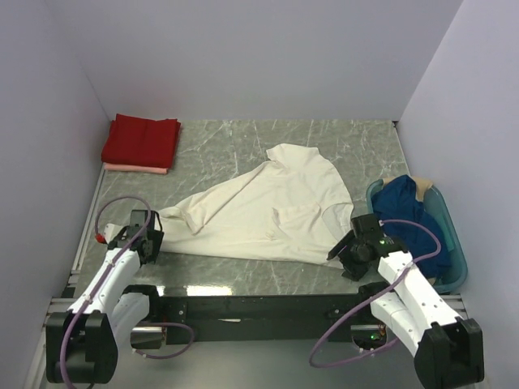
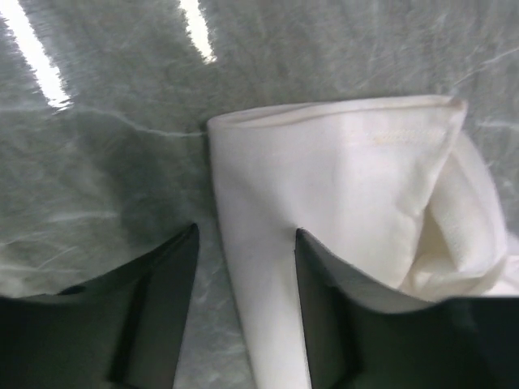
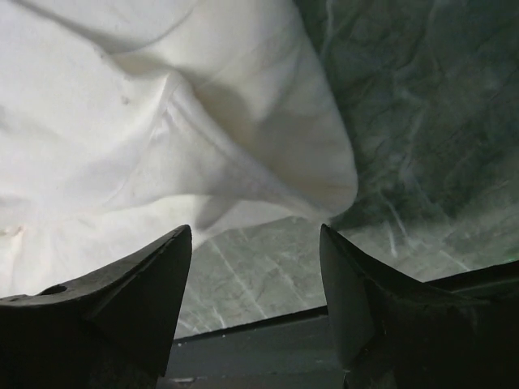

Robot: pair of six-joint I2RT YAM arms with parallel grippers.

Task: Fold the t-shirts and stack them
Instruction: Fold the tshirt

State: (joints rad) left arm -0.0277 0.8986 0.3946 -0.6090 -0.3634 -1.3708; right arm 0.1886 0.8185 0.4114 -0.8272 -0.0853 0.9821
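Tabletop [image 1: 227, 154]: grey-green marble pattern with pale veins, glossy. Three plain walls close it in: far wall [image 1: 259, 57], left wall [image 1: 40, 162] and right wall [image 1: 474, 121], all matt pale lavender-white. A black rail [image 1: 259, 306] runs along the near edge, a silver metal track [image 1: 83, 243] along the left side. Overhead light leaves bright glare streaks [image 2: 40, 69] on the tabletop in the left wrist view. Shadows are soft.

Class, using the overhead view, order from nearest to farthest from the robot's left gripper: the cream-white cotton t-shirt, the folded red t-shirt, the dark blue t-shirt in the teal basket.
From the left gripper:
1. Cream-white cotton t-shirt, mid-table, its end right at the gripper.
2. Folded red t-shirt, far-left corner.
3. Dark blue t-shirt, in the teal plastic basket, right edge.
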